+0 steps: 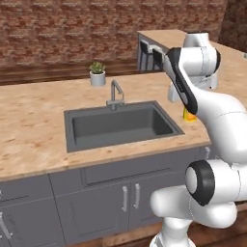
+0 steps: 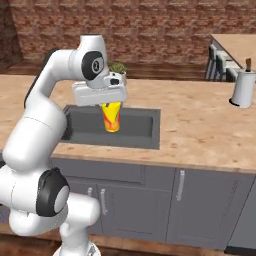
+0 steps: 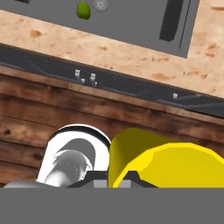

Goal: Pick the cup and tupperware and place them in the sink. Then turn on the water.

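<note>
Yellow cup (image 2: pixel 111 116) with the red-orange band hangs clamped in the gripper (image 2: pixel 109 106), jaws closed on its upper part, held in the air near the sink (image 2: pixel 145 131); from the right base view it sits in front of the basin's left half, but whether it is already over the opening or only over the front edge of the counter (image 2: pixel 200 130), I cannot tell. In the left base view a bit of the cup (image 1: pixel 189 115) peeks out from behind the arm, just right of the sink (image 1: pixel 118 126). Step in hand looks like carrying the cup to the basin: best to bring it well inside the rim, keep it upright, lower it close to the basin floor before letting go so it does not tip or bounce out, and stay away from the faucet (image 1: pixel 115 93) at the sink's back edge. Sink interior has a green object near the drain and looks dry, no stream from the spout, so water is not on yet. Cup's inside shows yellow in the hand view (image 3: pixel 166 162), nothing visible in it. Tupperware I cannot find in these views, so its place is unknown. Small potted plant (image 1: pixel 97 73) stands behind the sink to the left of the faucet; paper towel roll (image 2: pixel 243 89) stands far right of the sink on the counter.
</note>
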